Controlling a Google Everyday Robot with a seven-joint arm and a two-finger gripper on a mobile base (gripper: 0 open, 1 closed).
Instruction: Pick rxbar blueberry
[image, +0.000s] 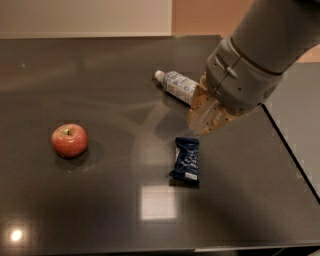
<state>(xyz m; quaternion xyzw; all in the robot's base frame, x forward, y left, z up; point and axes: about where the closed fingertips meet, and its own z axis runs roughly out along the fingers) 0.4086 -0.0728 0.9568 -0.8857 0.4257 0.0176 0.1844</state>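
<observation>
The rxbar blueberry (185, 159), a dark navy wrapper with white text, lies flat below my gripper (199, 131), right of the table's middle. The tan fingers (204, 116) are shut and empty, well above the dark table (100, 80). A faint dark reflection lies under the bar's lower end. My grey arm comes in from the upper right.
A red apple (69, 140) sits at the left. A clear water bottle (177, 85) lies on its side behind the gripper, partly hidden by it. The table's right edge (287, 150) runs diagonally close to the arm, and its front edge is at the bottom of the view.
</observation>
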